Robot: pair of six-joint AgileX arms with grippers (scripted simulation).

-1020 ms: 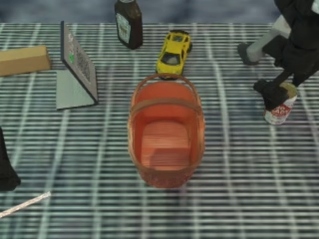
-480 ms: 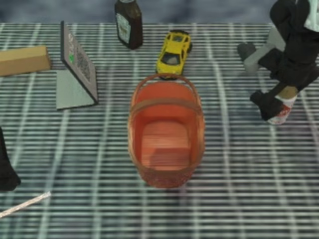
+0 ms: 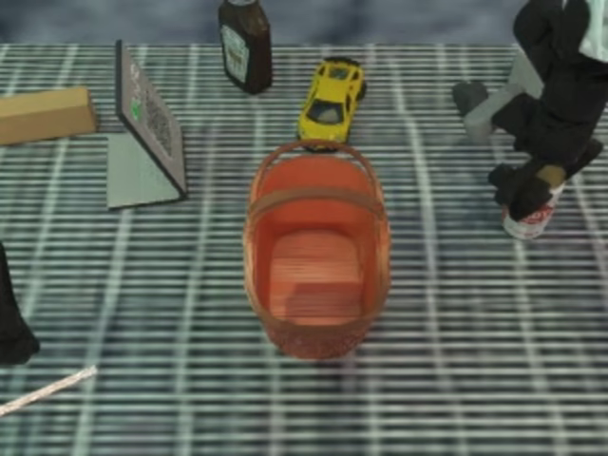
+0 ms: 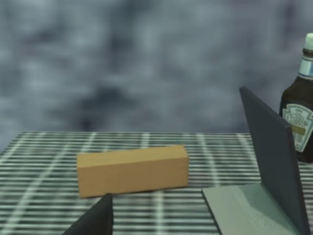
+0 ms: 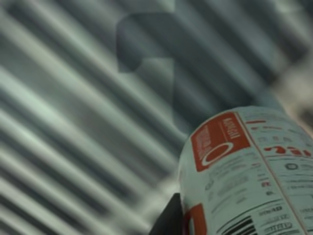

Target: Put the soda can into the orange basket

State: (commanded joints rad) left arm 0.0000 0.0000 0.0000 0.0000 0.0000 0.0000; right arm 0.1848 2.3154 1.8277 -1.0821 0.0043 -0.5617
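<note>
Change: my right gripper (image 3: 534,185) has sunk onto the soda can (image 3: 530,218), far right of tabletop (image 3: 190,380).
Fingers: closed around the can; lift toward orange basket (image 3: 316,332) looks next.
Left gripper (image 3: 11,332): parked near left; fingers' state unclear.

The soda can (image 3: 533,219) (silver-white, red label) is seen upright near the table's right edge, well apart from the orange basket (image 3: 317,334), centred with its handle arched across.

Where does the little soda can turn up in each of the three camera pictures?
Top view: the soda can stands at the table's right side, under the right gripper.
Left wrist view: not in it.
Right wrist view: the can fills the near corner, close up.
Shared landmark: the striped table, seen behind the can.
</note>
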